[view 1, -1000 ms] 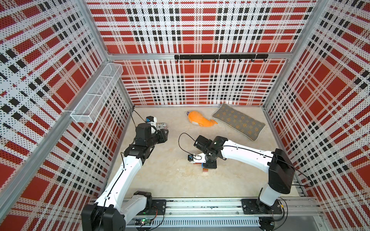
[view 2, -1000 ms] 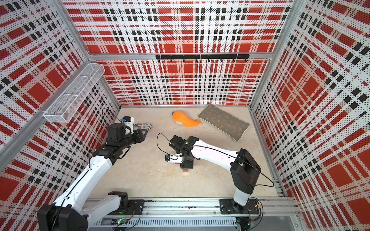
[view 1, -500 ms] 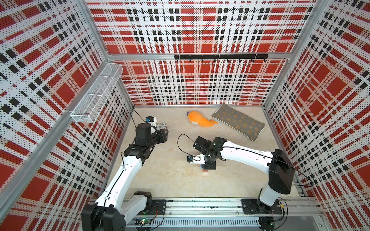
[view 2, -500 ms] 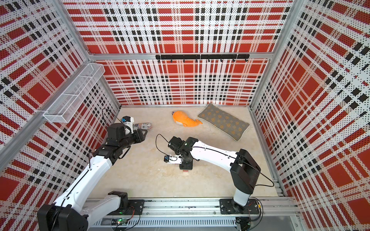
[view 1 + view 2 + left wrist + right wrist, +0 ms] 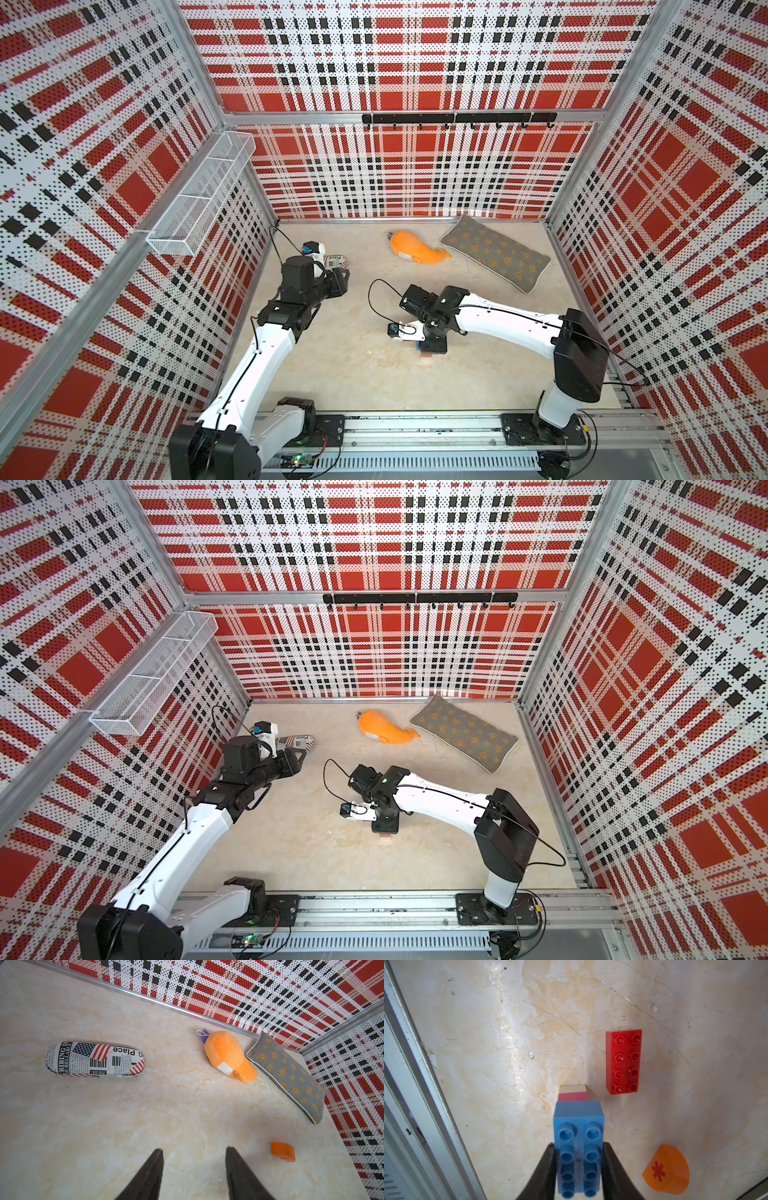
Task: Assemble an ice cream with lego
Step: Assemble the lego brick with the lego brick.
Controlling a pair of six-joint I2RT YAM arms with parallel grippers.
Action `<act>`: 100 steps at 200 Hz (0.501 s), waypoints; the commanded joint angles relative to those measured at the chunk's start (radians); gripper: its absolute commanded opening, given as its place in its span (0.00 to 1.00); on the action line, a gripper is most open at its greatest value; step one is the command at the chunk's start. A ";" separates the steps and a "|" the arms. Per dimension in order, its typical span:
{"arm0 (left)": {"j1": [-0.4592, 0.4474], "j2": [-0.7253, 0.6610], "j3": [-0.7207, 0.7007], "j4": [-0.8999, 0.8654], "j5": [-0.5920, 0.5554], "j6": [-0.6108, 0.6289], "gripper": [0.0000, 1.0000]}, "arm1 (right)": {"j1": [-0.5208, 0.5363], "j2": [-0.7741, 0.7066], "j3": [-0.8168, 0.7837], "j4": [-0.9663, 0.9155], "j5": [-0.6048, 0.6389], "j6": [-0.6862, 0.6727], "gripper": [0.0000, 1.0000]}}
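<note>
Inches toward left edge of bench (image 5: 353, 374), right gripper (image 5: 578, 1145) clamping blue studded brick (image 5: 578, 1118) above pink-cream stem (image 5: 573, 1096); red brick (image 5: 624, 1061), orange dome (image 5: 666, 1169) pending; left gripper (image 5: 193, 1149) half open, empty.

Both top views look down from high above the near edge of the worktop (image 5: 357, 374) toward the far wall (image 5: 415, 174), sharing all of it. The left wrist camera looks past the left pincer (image 5: 193, 1149), low across to the far right corner, where the plush whale (image 5: 225, 1053) and cushion (image 5: 288, 1076) also show in both top views. The right wrist camera faces almost straight down, very close over the right pincer (image 5: 578, 1144) and its blue brick (image 5: 578, 1118); the rounded orange piece (image 5: 666, 1169) shows in both wrist views.
</note>
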 commanded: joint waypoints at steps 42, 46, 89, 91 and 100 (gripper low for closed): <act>0.008 -0.008 -0.013 0.019 -0.006 0.013 0.53 | 0.009 0.018 -0.030 0.011 -0.006 0.008 0.25; 0.008 -0.006 -0.013 0.019 -0.006 0.013 0.53 | 0.010 0.018 -0.031 0.010 -0.006 0.008 0.25; 0.008 -0.005 -0.014 0.020 -0.004 0.014 0.53 | 0.009 0.025 -0.032 0.012 0.006 0.006 0.25; 0.008 -0.006 -0.013 0.019 -0.004 0.014 0.53 | 0.009 0.027 -0.032 0.012 0.006 0.006 0.25; 0.008 -0.006 -0.013 0.019 -0.004 0.014 0.53 | 0.010 0.030 -0.034 0.012 0.006 0.007 0.25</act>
